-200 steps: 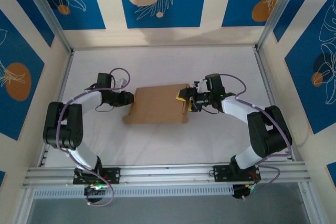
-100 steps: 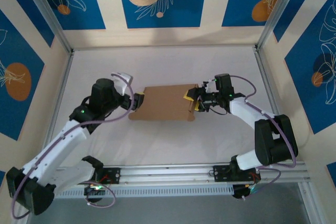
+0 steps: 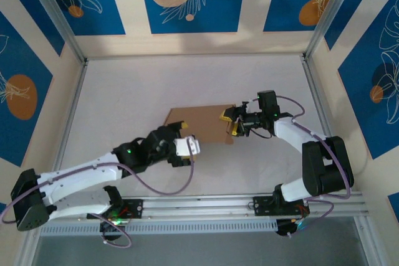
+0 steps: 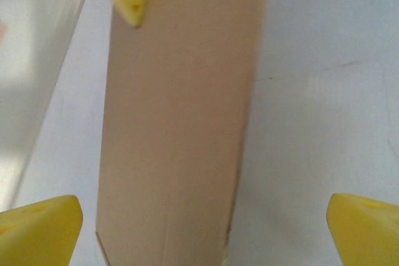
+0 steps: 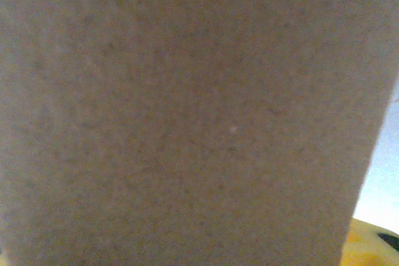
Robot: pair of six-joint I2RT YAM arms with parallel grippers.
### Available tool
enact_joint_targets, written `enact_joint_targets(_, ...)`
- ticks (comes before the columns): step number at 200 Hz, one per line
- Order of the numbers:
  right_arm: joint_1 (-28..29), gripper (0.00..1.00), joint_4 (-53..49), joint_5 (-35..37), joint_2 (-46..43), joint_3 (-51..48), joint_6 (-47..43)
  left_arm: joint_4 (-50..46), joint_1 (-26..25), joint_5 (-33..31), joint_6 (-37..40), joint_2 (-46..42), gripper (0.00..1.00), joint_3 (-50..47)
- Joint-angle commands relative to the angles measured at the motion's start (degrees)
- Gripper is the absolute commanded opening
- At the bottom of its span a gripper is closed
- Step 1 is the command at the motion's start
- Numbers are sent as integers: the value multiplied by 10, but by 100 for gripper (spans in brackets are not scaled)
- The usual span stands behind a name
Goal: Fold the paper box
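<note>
Currently the left arm is reaching low across the near side of the white table (image 3: 124, 85), and the left gripper (image 3: 176, 131) is pointing at the near-left end of the paper box (image 3: 199, 123). The box is lying near the middle of the table as a long brown stretch of cardboard. It seems to be partly folded, though its flaps are too blurred to sort out.

The step in hand is probably taking hold of this near end so that a flap or wall can be turned. To do it well, the left gripper should be easing forward square to the cardboard edge, keeping the box end centred between its fingers. It should be closing only once the cardboard is sitting deep between them. Any pull should be gentle, since the other arm is working at the far end and a tug could skew or tear the sheet.

The left gripper is standing fully released. In its wrist view the two yellow fingertips (image 4: 37, 225) are sitting at the bottom corners, with the box end lying between them, untouched. Farther off, the right gripper (image 3: 230, 123) is straddling the box's right edge, a yellow finger on each side, and cardboard is crowding its camera. Whether it is actually pinching the cardboard, I cannot tell.
</note>
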Motion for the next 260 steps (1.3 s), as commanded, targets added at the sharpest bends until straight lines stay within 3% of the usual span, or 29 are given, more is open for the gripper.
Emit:
enact_joint_targets(1, -2, 46, 27, -41, -19, -12, 38, 147, -27, -121, 117, 30, 100, -35)
enact_joint_targets(32, -3, 46, 70, -47, -27, -31, 79, 374, -45, -220, 229, 89, 100, -96)
enact_joint_targets(69, -4, 46, 90, -56, -42, -38, 107, 530, -50, -274, 310, 175, 96, -118)
enact_joint_targets(113, -9, 47, 93, -56, -62, -42, 125, 628, -50, -297, 341, 203, 72, -133)
enact_joint_targets(131, -9, 48, 92, -53, -63, -44, 132, 579, -50, -287, 324, 185, 54, -123)
enact_joint_targets(144, -10, 49, 92, -52, -66, -45, 136, 529, -49, -283, 306, 167, 48, -114)
enact_joint_targets(179, -10, 59, 60, -48, -76, -39, 132, 334, -45, -256, 244, 97, 46, -70)
enact_joint_targets(205, -13, 76, 4, -45, -88, -18, 104, 145, -40, -225, 185, 54, 46, -2)
enact_joint_targets(225, -18, 87, -92, -29, -106, 16, 43, -16, -38, -194, 133, 41, 46, 69)
enact_joint_targets(260, -26, 94, -267, 57, -164, 68, -91, -272, -33, -125, 41, 73, 46, 210)
